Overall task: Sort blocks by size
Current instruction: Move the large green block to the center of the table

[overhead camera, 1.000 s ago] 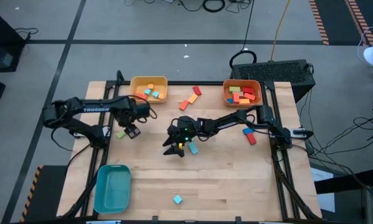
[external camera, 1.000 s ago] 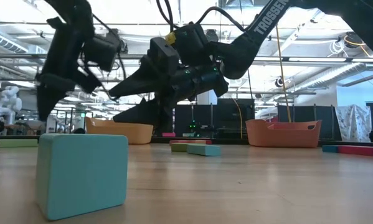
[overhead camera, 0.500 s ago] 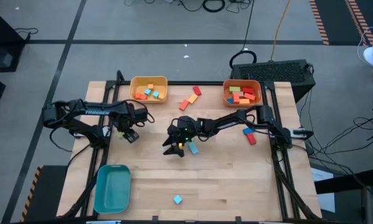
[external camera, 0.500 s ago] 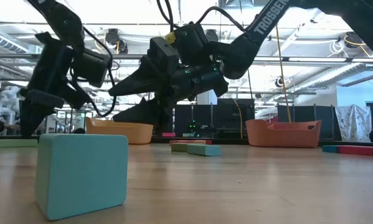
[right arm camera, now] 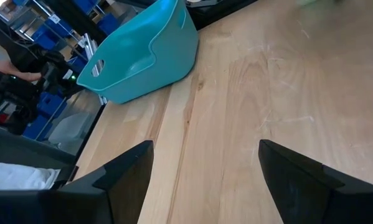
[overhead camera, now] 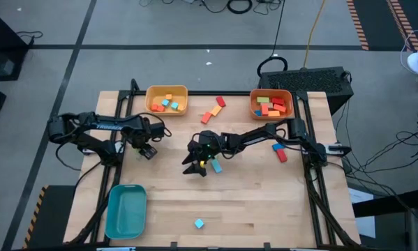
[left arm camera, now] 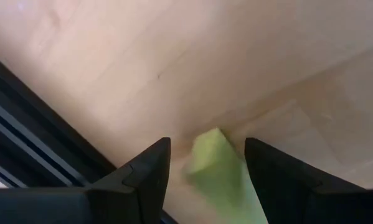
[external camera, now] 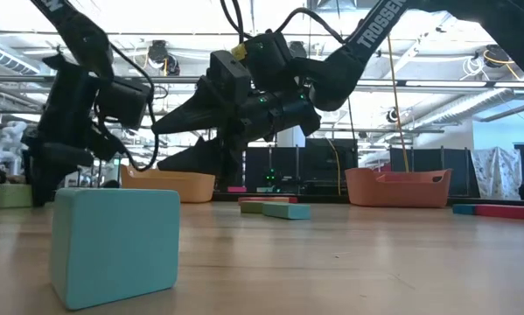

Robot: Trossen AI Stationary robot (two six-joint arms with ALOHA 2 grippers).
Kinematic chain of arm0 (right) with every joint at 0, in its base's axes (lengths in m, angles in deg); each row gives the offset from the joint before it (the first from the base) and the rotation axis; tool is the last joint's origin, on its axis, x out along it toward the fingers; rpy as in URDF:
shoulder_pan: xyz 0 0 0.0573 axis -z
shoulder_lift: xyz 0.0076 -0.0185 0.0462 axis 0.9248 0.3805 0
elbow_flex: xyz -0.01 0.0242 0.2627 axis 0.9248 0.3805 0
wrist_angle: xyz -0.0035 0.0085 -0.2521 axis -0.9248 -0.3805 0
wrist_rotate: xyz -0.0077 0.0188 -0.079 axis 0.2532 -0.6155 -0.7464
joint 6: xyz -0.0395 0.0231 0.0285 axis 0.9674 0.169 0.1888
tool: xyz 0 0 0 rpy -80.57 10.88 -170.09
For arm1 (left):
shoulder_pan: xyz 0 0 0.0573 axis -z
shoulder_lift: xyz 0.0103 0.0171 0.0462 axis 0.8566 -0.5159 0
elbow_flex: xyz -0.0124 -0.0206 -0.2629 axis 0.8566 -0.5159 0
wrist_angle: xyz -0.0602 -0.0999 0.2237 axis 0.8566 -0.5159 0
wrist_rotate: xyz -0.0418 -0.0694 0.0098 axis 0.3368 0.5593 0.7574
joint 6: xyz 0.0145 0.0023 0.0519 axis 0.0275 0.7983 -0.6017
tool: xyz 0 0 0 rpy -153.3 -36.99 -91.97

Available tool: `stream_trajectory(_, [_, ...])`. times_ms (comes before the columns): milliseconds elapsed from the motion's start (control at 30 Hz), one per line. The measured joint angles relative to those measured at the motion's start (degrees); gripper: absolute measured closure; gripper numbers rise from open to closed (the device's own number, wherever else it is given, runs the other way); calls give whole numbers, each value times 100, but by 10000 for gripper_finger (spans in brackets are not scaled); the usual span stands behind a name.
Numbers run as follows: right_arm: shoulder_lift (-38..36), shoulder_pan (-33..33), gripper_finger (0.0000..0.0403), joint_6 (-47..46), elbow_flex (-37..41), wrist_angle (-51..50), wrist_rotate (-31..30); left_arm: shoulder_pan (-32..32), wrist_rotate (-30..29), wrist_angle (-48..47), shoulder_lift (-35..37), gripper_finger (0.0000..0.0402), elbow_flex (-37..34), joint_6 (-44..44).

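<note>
A light green block (left arm camera: 217,171) is tipped up on the wooden table near its left edge; it also shows in the low view (external camera: 12,194). My left gripper (overhead camera: 144,150) is open and low over it, one finger on each side (left arm camera: 206,142). My right gripper (overhead camera: 192,166) is open and empty above the table's middle (right arm camera: 205,146), beside a yellow-green and a light blue block (overhead camera: 213,166). A light blue cube (overhead camera: 199,223) sits near the front edge. Red and orange blocks (overhead camera: 214,109) lie at the back, blue and red ones (overhead camera: 280,152) at the right. My left gripper comes at the green block from above, pointing down, with a finger (left arm camera: 267,168) close beside one side (left arm camera: 236,171) of the block. I cannot tell whether it touches. The block is tipped up on the table.
A yellow bin (overhead camera: 167,100) and an orange bin (overhead camera: 271,104), both holding blocks, stand at the back. A teal bin (overhead camera: 126,209) stands at the front left. The black frame rail (left arm camera: 37,124) runs close to my left gripper.
My left gripper has gone down and a little toward the table's left edge, onto the green block, so that its fingers now stand on either side of it. My right gripper has kept still.
</note>
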Motion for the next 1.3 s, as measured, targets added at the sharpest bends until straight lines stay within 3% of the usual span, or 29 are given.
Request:
stream_trajectory(233, [0, 0, 126, 0, -2, 4, -13, -9, 120, 154, -2, 202, -12, -8])
stream_trajectory(567, [0, 0, 126, 0, -2, 4, -13, 1, 475, 163, 1, 310, 18, 151])
stream_trajectory(833, [0, 0, 126, 0, -2, 4, -13, 266, 208, -617, 154, 333, 598, 367])
stream_trajectory(1033, [0, 0, 126, 0, -2, -7, -12, 523, 127, -1108, 184, 355, 304, 862])
stream_trajectory(1300, [0, -33, 126, -2, -2, -11, -11, 703, 133, -736, 184, 386, 42, 1041])
